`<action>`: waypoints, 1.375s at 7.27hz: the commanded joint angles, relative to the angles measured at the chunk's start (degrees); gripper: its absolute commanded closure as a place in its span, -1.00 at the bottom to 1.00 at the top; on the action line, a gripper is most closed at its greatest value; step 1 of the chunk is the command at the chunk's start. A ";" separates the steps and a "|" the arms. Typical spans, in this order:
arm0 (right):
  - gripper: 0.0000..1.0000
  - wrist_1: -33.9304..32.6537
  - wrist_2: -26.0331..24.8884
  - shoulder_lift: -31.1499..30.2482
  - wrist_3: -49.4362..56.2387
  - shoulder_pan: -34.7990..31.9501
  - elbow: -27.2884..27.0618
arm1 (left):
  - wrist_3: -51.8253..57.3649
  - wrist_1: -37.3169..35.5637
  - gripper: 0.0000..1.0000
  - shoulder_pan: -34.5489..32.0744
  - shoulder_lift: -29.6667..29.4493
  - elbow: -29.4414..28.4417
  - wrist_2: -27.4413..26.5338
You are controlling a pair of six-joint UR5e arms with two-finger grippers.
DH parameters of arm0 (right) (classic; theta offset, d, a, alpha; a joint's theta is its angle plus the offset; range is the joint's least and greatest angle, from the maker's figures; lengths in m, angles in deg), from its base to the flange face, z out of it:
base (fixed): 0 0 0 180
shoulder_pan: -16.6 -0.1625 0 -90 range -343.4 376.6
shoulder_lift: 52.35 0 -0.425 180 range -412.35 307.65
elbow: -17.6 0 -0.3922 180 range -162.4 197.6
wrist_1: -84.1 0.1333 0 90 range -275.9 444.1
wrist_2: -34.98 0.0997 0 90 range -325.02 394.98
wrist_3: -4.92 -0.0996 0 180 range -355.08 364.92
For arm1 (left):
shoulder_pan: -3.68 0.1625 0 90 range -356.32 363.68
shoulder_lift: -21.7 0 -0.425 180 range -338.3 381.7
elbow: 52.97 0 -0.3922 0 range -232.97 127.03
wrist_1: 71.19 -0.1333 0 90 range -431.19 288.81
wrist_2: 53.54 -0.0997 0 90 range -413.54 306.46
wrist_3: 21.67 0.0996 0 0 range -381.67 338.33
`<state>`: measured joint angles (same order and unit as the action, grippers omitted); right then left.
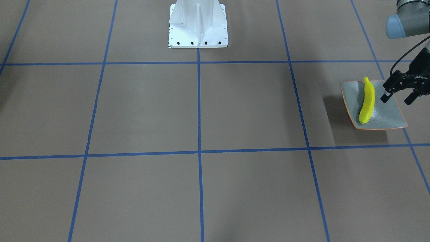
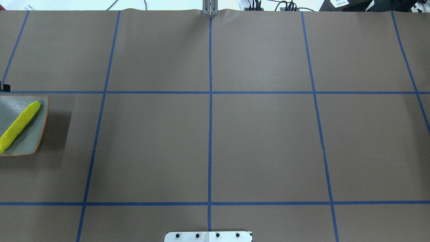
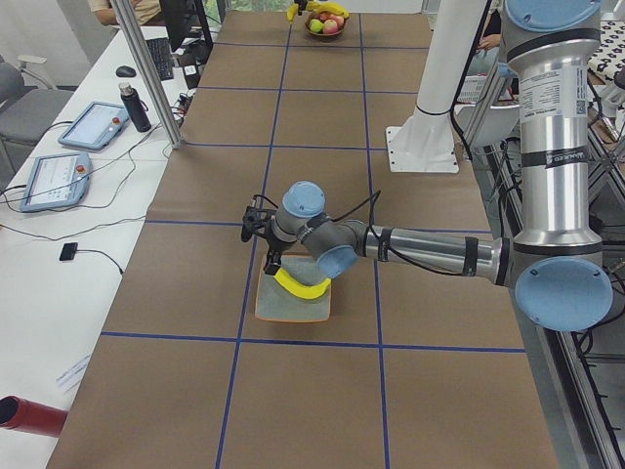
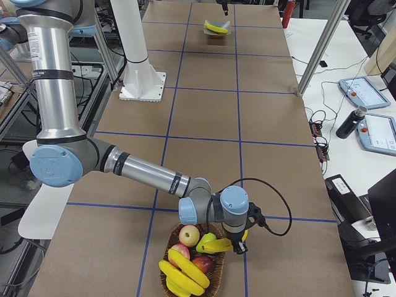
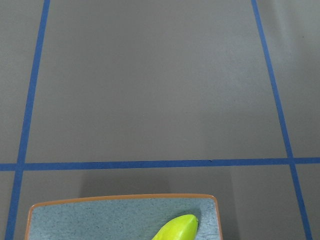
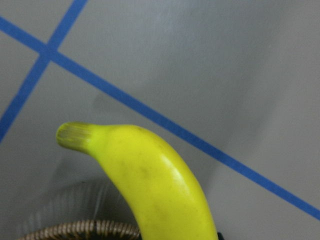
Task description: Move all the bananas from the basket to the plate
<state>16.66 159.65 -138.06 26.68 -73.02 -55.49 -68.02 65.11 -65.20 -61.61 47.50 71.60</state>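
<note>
Right gripper [image 4: 239, 247]: over banana [image 6: 150, 185] lying along basket [image 6: 85, 229] rim; closed on it. Left gripper [image 1: 397, 99]: spread, empty, at plate [image 1: 389, 117] edge.

Long table [image 2: 262, 134] covered w/ brown paper, split into big rectangles by blue tape lines [image 2: 210, 151]. Along one long side runs a white desk [image 3: 39, 322] w/ two tablet-style control pads [image 3: 93, 125], a dark bottle [image 3: 138, 107] & a mouse [image 3: 125, 71]. Silver metal posts [image 3: 151, 73] stand at the table edge. Grey office chair [image 3: 15, 83] sits beyond the desk. Light even, shadows soft.
</note>
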 commanded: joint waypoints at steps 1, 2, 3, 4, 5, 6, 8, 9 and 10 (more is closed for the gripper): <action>1.00 -2.61 6.51 0.72 -8.94 0.49 -6.78 | -3.20 3.77 -1.00 0.15 -1.50 0.34 0.28; 1.00 -2.61 8.56 0.89 -15.01 3.19 -10.72 | -3.91 4.75 -1.00 0.59 -2.90 0.34 0.80; 1.00 -2.61 8.75 0.90 -22.47 6.09 -15.28 | -4.01 5.46 -1.00 2.07 -5.35 0.34 0.89; 1.00 -2.61 8.67 1.42 -31.07 10.30 -20.63 | -5.14 5.46 -1.00 4.69 -9.29 0.34 0.90; 1.00 -2.61 8.58 3.25 -41.25 14.17 -25.04 | -12.29 5.64 -1.00 6.90 -12.98 0.34 0.81; 1.00 -2.52 8.32 5.88 -49.09 17.43 -27.26 | -19.49 5.64 -1.00 8.14 -16.85 0.43 0.81; 1.00 -2.43 8.23 11.32 -61.93 22.36 -29.91 | -31.45 5.55 -1.00 10.95 -23.97 0.60 0.63; 1.00 -2.43 6.66 14.66 -69.66 25.95 -31.40 | -37.35 5.55 -1.00 13.83 -28.53 0.25 0.20; 1.00 -2.43 2.73 18.70 -77.57 30.25 -32.28 | -41.84 5.55 -1.00 15.69 -32.23 0.25 0.11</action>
<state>14.21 165.81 -123.93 -41.39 -47.53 -86.43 -103.61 70.67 -52.03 -89.08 47.84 71.93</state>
